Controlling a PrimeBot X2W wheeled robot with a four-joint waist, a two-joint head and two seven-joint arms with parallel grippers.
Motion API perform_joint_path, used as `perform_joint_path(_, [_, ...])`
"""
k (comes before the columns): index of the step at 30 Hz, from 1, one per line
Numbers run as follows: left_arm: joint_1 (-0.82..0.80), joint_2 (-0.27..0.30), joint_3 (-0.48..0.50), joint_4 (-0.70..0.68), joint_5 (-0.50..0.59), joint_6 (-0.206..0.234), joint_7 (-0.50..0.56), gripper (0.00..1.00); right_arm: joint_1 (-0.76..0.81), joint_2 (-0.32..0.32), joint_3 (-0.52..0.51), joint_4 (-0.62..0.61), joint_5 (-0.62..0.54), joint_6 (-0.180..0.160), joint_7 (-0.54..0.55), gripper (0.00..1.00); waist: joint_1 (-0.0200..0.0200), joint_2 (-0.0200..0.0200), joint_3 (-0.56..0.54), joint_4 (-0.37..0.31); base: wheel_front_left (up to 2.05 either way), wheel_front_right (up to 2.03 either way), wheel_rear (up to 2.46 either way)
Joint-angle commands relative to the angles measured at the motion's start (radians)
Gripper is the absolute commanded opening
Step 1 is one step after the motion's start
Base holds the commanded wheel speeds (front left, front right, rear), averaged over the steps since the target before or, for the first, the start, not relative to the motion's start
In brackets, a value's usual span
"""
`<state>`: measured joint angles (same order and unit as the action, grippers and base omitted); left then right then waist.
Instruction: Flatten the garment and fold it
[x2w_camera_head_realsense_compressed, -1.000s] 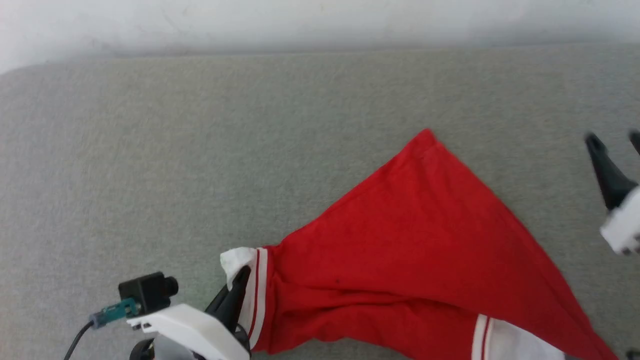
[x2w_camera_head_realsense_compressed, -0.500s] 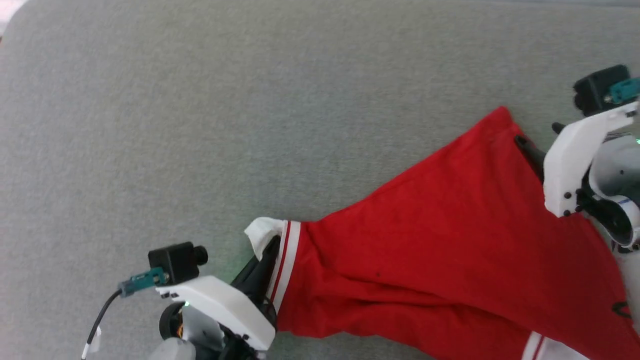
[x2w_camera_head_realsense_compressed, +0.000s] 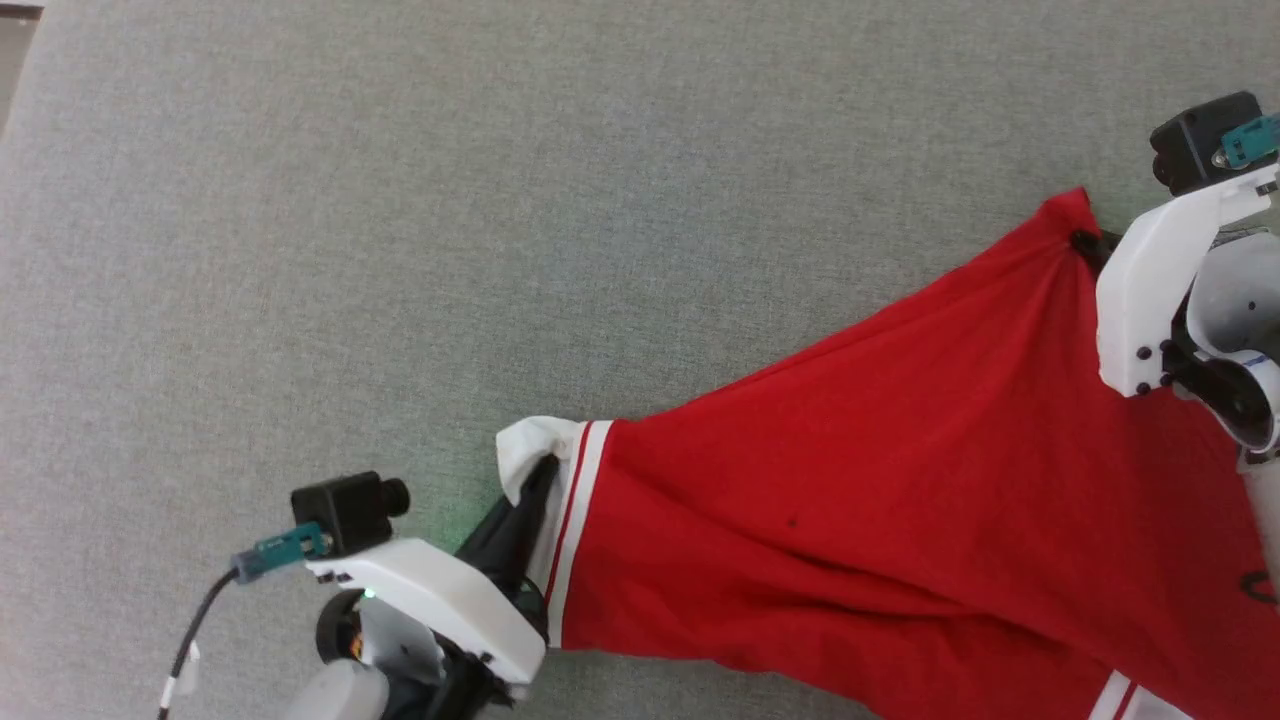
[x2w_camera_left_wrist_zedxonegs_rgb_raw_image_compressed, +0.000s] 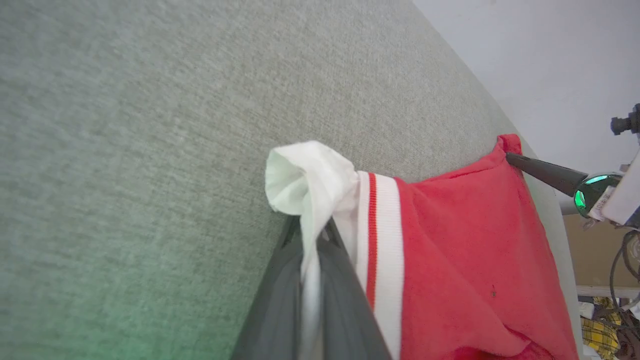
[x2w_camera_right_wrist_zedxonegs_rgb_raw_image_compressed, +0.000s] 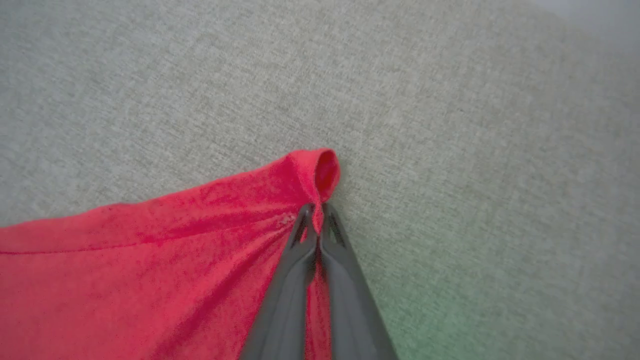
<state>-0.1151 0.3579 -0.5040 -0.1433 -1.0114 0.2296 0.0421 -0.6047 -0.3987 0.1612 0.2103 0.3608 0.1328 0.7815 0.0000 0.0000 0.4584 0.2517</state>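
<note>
left hand (x2w_camera_head_realsense_compressed: 540, 475) pinching white sleeve (x2w_camera_head_realsense_compressed: 525, 448) | right hand (x2w_camera_right_wrist_zedxonegs_rgb_raw_image_compressed: 316, 216) pinching red corner (x2w_camera_right_wrist_zedxonegs_rgb_raw_image_compressed: 320, 172) | T-shirt (x2w_camera_head_realsense_compressed: 850, 500) kinda bunched, not flat yet | folding not started

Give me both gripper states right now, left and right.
Left gripper: shut on the garment, at its white sleeve.
Right gripper: shut on the garment, at a red corner.

Counted one red T-shirt (x2w_camera_head_realsense_compressed: 850, 520) with two white sleeves (x2w_camera_head_realsense_compressed: 530, 448). Counted two grippers, the left gripper (x2w_camera_head_realsense_compressed: 542, 475) and the right gripper (x2w_camera_head_realsense_compressed: 1085, 242), each with two dark fingers (x2w_camera_right_wrist_zedxonegs_rgb_raw_image_compressed: 345, 280). Counted two black cameras, left wrist camera (x2w_camera_head_realsense_compressed: 345, 508) and right wrist camera (x2w_camera_head_realsense_compressed: 1195, 140), over one grey fabric surface (x2w_camera_head_realsense_compressed: 500, 200).
</note>
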Motion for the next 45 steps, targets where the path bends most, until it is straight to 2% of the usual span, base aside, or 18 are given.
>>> perform_joint_path(1, [-0.026,0.008,0.01,0.008,0.003,-0.005,-0.008,0.0,0.018,0.011,-0.001,0.031,-0.002,-0.002,-0.026,0.0,0.0,0.0,-0.034,-0.029,0.0,0.0,0.0])
perform_joint_path(8, [-0.11,0.058,0.061,0.01,0.061,0.016,-0.033,0.0,0.024,0.057,-0.071,-0.007,0.003,-0.002,-0.254,0.0,0.0,0.0,-0.17,-0.099,0.0,0.0,0.0])
perform_joint_path(14, [-0.271,0.111,0.082,0.054,0.147,0.042,-0.019,0.0,0.025,0.088,-0.109,-0.059,0.012,-0.002,-0.383,0.0,0.0,0.0,-0.293,-0.166,0.0,0.0,0.0])
perform_joint_path(19, [-0.474,0.174,0.077,0.104,0.234,0.038,0.04,0.0,-0.033,0.101,-0.113,-0.103,0.008,-0.002,-0.431,0.0,0.0,0.0,-0.354,-0.218,0.0,0.0,0.0])
perform_joint_path(25, [-0.736,0.224,0.043,0.191,0.321,-0.005,0.136,0.0,-0.15,0.104,-0.076,-0.11,0.001,-0.002,-0.411,0.0,0.0,0.0,-0.382,-0.275,0.0,0.0,0.0])
perform_joint_path(29, [-0.882,0.236,0.024,0.272,0.345,-0.036,0.211,0.0,-0.244,0.114,-0.049,-0.085,-0.003,-0.002,-0.377,0.0,0.0,0.0,-0.369,-0.306,0.0,0.0,0.0])
perform_joint_path(35, [-1.052,0.235,0.046,0.391,0.35,-0.044,0.256,0.0,-0.387,0.14,-0.028,-0.006,-0.021,-0.002,-0.339,0.0,0.0,0.0,-0.295,-0.336,0.0,0.0,0.0])
perform_joint_path(39, [-1.166,0.235,0.05,0.456,0.384,-0.045,0.244,0.0,-0.485,0.149,-0.026,0.05,-0.054,-0.002,-0.325,0.0,0.0,0.0,-0.205,-0.344,0.0,0.0,0.0])
perform_joint_path(45, [-1.349,0.201,0.05,0.543,0.437,-0.063,0.158,0.0,-0.643,0.167,-0.043,0.142,-0.124,-0.002,-0.364,0.0,0.0,0.0,-0.056,-0.334,0.0,0.0,0.0])
